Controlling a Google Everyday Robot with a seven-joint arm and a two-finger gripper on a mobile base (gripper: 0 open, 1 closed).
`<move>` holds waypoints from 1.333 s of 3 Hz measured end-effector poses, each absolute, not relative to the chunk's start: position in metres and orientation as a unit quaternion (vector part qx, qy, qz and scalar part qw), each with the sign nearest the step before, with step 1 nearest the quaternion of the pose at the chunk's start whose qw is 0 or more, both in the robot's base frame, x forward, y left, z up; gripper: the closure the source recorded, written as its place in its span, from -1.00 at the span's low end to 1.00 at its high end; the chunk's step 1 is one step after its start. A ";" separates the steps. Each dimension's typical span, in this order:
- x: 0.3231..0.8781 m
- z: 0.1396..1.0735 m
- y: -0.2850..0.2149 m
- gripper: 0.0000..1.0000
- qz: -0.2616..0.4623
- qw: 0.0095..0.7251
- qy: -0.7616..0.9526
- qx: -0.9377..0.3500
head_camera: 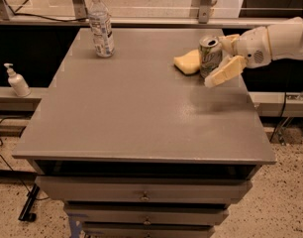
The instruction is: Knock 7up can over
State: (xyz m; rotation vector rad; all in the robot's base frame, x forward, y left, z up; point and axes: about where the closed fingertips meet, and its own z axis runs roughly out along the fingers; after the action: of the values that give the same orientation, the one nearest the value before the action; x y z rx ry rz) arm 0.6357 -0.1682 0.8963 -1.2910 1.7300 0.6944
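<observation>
The 7up can (210,56) stands upright between the spread-apart fingers of the gripper (226,56).

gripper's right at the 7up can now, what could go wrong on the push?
1. The yellow sponge sits right beside the 7up can on its left; a leftward push may tip the can onto it and leave it propped, not flat.
2. The gripper straddles the can with open fingers; it could slide the upright can instead of toppling it.
3. The can stands near the table right edge; once down it may roll off.
</observation>
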 end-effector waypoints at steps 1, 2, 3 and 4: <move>0.588 0.924 -0.124 -1.00 0.323 0.421 0.655 -0.538; 0.539 0.931 -0.087 -1.00 0.354 0.395 0.638 -0.559; 0.512 0.935 -0.069 -1.00 0.362 0.382 0.632 -0.568; 0.502 0.939 -0.069 -1.00 0.350 0.383 0.632 -0.576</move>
State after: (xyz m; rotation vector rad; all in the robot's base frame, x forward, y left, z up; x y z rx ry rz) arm 0.5016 -0.0688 0.9389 -1.4675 1.6107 0.8924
